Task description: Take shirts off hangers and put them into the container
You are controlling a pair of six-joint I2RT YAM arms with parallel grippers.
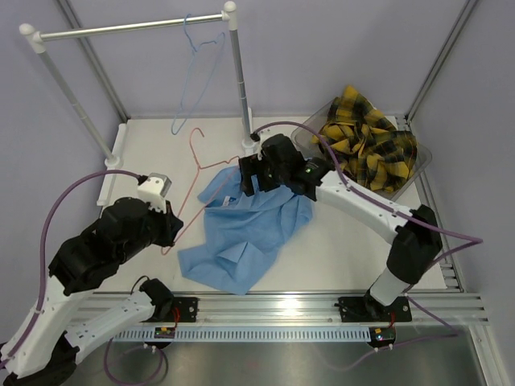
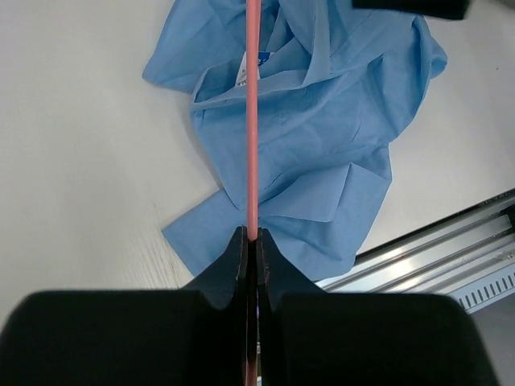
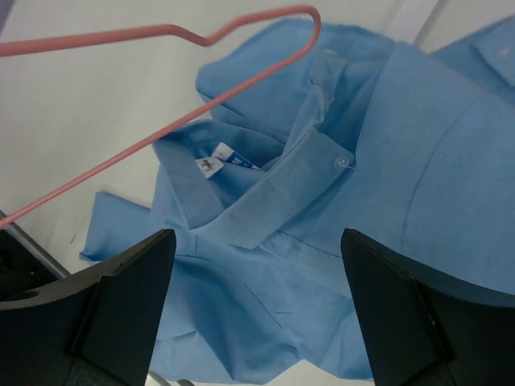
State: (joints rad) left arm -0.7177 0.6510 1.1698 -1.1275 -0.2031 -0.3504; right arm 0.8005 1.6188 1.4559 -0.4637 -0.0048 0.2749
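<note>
A light blue shirt [image 1: 241, 237] lies crumpled on the white table, its collar [image 3: 282, 185] and label facing up. The pink hanger [image 1: 198, 157] lies partly over the shirt's left side. My left gripper [image 1: 171, 229] is shut on the hanger's wire [image 2: 252, 121] at the shirt's left edge [image 2: 322, 121]. My right gripper [image 1: 251, 181] hangs open just above the collar area, its black fingers [image 3: 137, 289] spread wide over the fabric [image 3: 386, 161] with one shoulder end of the hanger beyond them. The yellow-and-black plaid shirt [image 1: 366, 149] is heaped in the clear container [image 1: 424, 157] at the back right.
A light blue hanger [image 1: 193, 72] hangs from the rail [image 1: 133, 28] of a white clothes rack at the back left, whose right post [image 1: 239, 72] stands just behind my right gripper. An aluminium rail [image 1: 322, 305] runs along the near table edge.
</note>
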